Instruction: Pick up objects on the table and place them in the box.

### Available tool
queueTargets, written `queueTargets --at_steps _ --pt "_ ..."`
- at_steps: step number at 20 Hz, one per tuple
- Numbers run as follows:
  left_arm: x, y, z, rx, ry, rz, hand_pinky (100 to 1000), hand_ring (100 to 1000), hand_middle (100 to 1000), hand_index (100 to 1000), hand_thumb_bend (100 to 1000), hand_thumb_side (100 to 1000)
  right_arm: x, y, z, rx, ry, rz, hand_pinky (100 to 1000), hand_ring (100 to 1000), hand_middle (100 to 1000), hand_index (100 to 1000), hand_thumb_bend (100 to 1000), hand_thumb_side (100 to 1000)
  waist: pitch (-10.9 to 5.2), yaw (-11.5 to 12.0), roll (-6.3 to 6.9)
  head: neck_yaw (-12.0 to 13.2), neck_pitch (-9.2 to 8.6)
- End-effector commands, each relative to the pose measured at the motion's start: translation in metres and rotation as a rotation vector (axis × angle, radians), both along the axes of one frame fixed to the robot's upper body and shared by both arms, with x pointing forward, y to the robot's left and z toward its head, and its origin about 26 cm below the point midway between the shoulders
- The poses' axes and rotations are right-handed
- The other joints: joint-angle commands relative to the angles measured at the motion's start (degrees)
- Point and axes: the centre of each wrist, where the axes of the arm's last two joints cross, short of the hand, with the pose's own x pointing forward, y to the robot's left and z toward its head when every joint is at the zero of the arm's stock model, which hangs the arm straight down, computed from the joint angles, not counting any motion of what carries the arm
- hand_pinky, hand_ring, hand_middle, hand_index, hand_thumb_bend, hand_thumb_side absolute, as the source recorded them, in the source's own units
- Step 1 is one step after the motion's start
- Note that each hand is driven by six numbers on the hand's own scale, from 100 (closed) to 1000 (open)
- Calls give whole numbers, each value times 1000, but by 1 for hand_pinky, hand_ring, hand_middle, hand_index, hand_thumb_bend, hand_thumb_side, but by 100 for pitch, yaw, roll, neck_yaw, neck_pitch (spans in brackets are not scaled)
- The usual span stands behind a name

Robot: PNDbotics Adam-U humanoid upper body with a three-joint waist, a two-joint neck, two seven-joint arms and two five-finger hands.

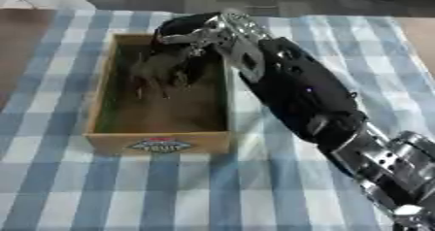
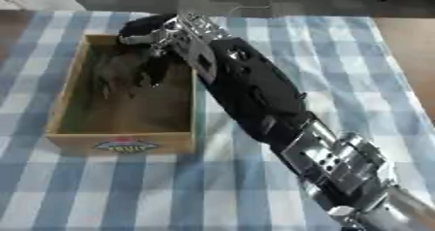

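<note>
A wooden box (image 1: 102, 87) with a label on its front wall stands on the left part of the checked cloth. My right arm comes in from the lower right and crosses the box's right wall. My right hand (image 1: 166, 65) hangs inside the far half of the box, and its dark fingers (image 2: 115, 79) point to the left, curled. I can make out a grey toy animal held in it. The near half of the box floor (image 2: 127, 111) shows bare brown. No loose object shows on the table. My left hand is out of sight.
A blue and white checked cloth (image 1: 170, 191) covers the table. Bare brown tabletop (image 1: 17, 45) shows at the far left, and a grey floor lies beyond the far edge.
</note>
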Motion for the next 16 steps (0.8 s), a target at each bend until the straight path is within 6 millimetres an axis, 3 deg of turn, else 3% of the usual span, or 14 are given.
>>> queueTargets --at_steps 1,6,7,11,12,16 --pt "-3 -2 8 5 -32 -13 826 838 783 721 100 626 0 1 10 4 -39 2 785 825 427 553 100 106 -103 12 24 -16 -67" --pt "-3 -2 8 5 -32 -12 826 839 783 721 100 626 2 0 7 1 -43 3 786 828 442 571 100 100 -103 12 25 -17 -67" --pt "-3 -2 8 5 -32 -11 827 839 784 720 100 626 3 0 2 -15 -29 -2 814 858 567 699 148 147 -86 12 14 -26 -66" --pt "-3 -2 8 2 -33 -11 827 839 784 720 100 626 8 -3 -10 -94 21 -10 842 887 662 795 311 126 -75 11 13 -37 -62" --pt "-3 -2 8 2 -33 -11 827 839 784 720 100 622 8 -3 -10 -107 27 -11 852 901 687 833 393 100 -76 11 14 -37 -64" --pt "-3 -2 8 2 -31 -12 827 839 784 720 100 626 9 -3 -8 -164 48 -7 884 934 749 892 415 136 -89 -5 19 -34 -59"
